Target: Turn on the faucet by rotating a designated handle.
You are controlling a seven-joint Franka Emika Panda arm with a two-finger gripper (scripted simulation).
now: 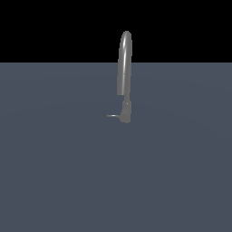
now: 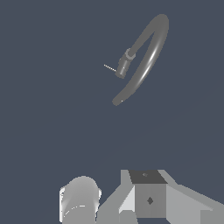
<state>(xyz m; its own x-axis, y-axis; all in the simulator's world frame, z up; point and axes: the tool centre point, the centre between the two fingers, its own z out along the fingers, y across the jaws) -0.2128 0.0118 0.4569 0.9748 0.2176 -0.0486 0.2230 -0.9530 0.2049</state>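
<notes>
Handle (image 1: 112, 116) juts toward the exterior view's left from the faucet (image 1: 124, 72) base, well apart from the gripper (image 2: 148, 199); finger spread unreadable.

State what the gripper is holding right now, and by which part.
Nothing is held. The tall grey metallic faucet and its thin light-grey lever handle stand untouched, far from the wrist camera; the arm is absent from the exterior view.

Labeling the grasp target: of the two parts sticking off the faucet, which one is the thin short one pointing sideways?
The handle: a thin, short, light-grey lever sticking out sideways from the faucet's stubby base, toward the exterior view's left. The other part, the spout, is tall, arched and much thicker.
</notes>
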